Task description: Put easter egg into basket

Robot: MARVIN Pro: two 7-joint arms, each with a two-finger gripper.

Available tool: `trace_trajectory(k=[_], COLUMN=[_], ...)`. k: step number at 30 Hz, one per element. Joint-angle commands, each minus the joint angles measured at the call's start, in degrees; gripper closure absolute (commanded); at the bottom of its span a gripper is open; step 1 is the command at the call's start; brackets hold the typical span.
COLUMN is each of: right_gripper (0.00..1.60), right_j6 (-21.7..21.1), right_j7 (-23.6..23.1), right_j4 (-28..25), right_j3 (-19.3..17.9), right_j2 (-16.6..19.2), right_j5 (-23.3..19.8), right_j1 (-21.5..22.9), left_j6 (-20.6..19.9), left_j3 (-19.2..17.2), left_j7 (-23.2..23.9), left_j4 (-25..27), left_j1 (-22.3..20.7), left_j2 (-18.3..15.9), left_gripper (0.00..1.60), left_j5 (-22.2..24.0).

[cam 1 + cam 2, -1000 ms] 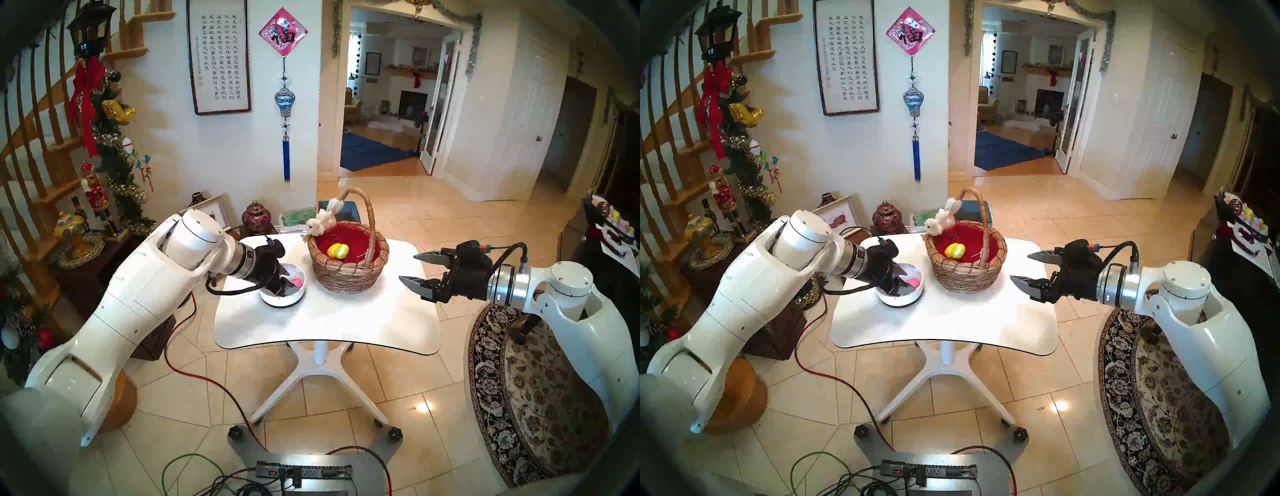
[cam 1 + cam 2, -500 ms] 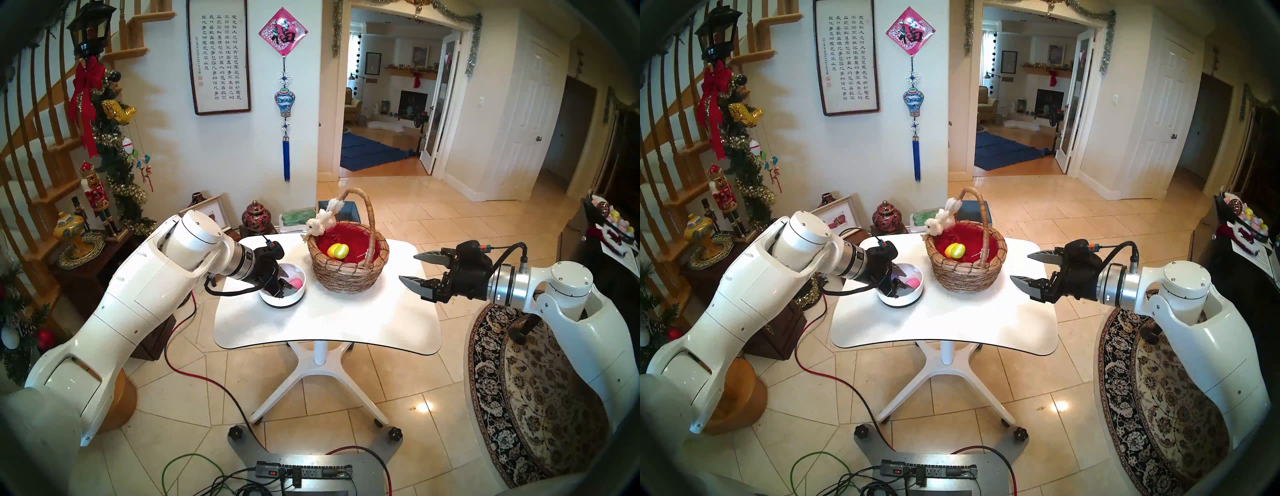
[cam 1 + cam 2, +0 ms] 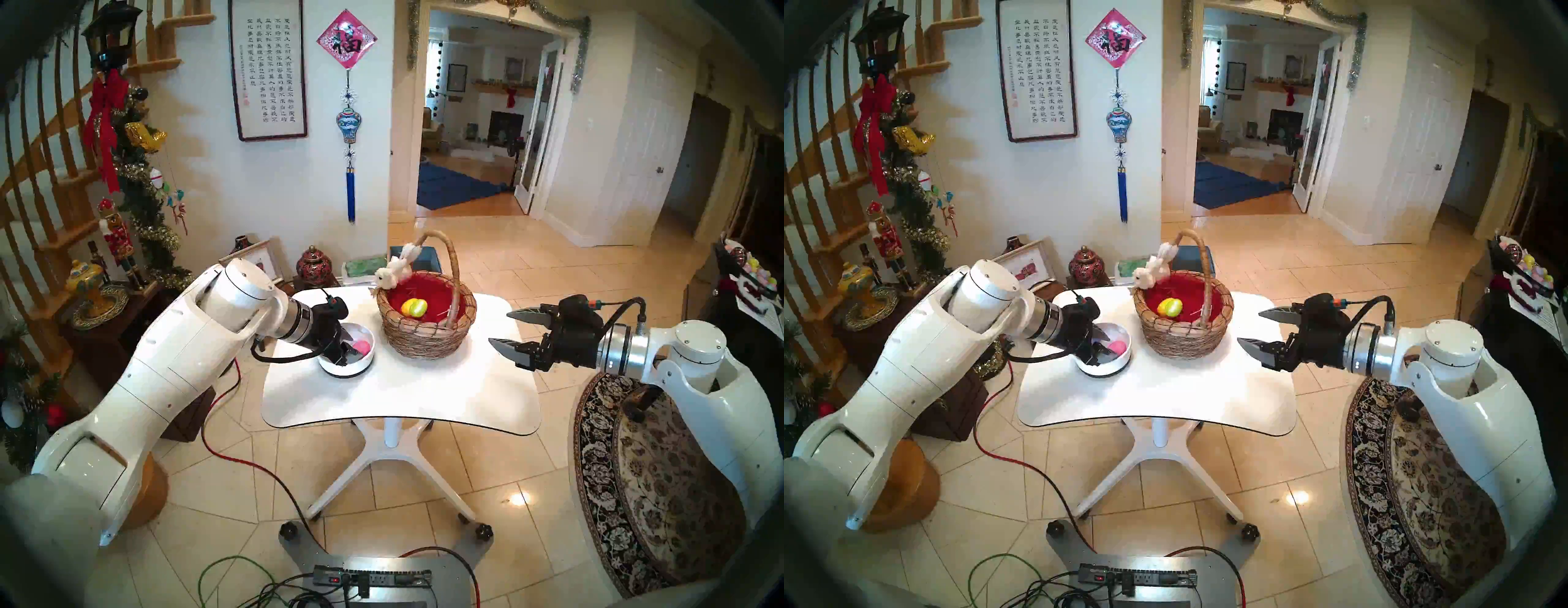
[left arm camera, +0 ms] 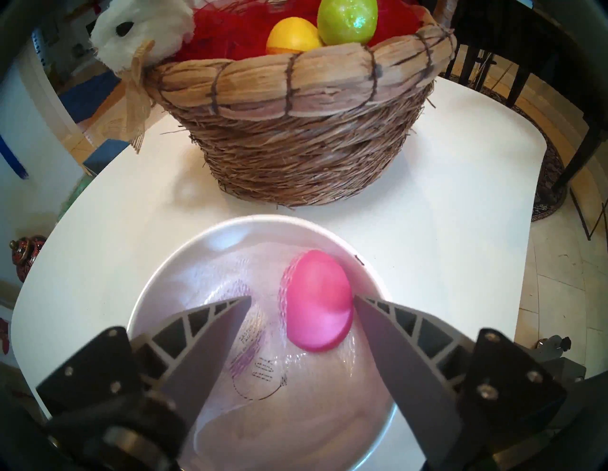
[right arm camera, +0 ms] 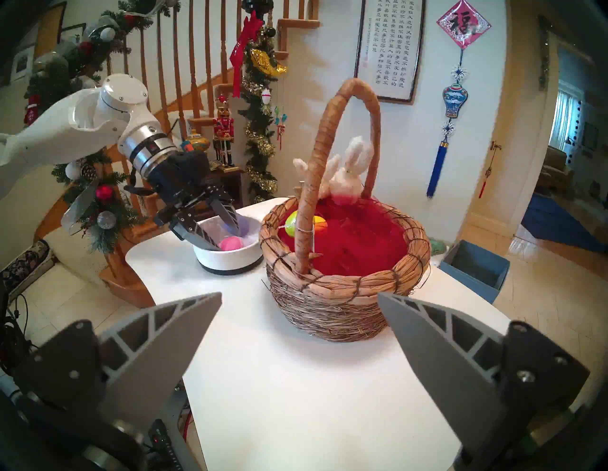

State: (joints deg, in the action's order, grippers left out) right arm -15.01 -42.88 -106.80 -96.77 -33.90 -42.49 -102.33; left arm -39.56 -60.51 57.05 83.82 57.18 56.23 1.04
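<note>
The left gripper reaches down into the white bowl with its fingers partly apart, the pink egg lying between them: the right-hand finger touches the egg at its 3 o'clock side while the other stands clear of it, so nothing is clamped. The right gripper hangs spread wide and empty over the table edge, at 3 o'clock from the basket. Only the left wrist view shows that one-sided contact, while the head views show the basket at 2 o'clock from the bowl, holding a yellow egg and a green egg.
</note>
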Motion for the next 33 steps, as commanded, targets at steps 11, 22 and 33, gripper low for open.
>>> trace_trajectory(k=[11,22,33], right_gripper=[0.0,0.0,0.0], right_j6=[0.16,0.17,0.19], right_j7=[-0.04,-0.03,-0.01], right_j4=[-0.12,-0.12,-0.12], right_j3=[-0.31,-0.3,-0.29], right_j2=[0.22,0.24,0.27], right_j5=[0.06,0.03,0.01], right_j1=[0.02,0.01,0.0], left_j6=[-0.22,-0.49,-0.53], left_j3=[0.07,0.17,0.39], left_j7=[0.15,-0.06,0.07], left_j4=[0.59,0.32,-0.98], left_j1=[0.11,0.14,-0.26], left_j2=[0.65,0.89,1.42], left_gripper=[0.23,0.24,0.33], left_j5=[0.34,0.32,0.32])
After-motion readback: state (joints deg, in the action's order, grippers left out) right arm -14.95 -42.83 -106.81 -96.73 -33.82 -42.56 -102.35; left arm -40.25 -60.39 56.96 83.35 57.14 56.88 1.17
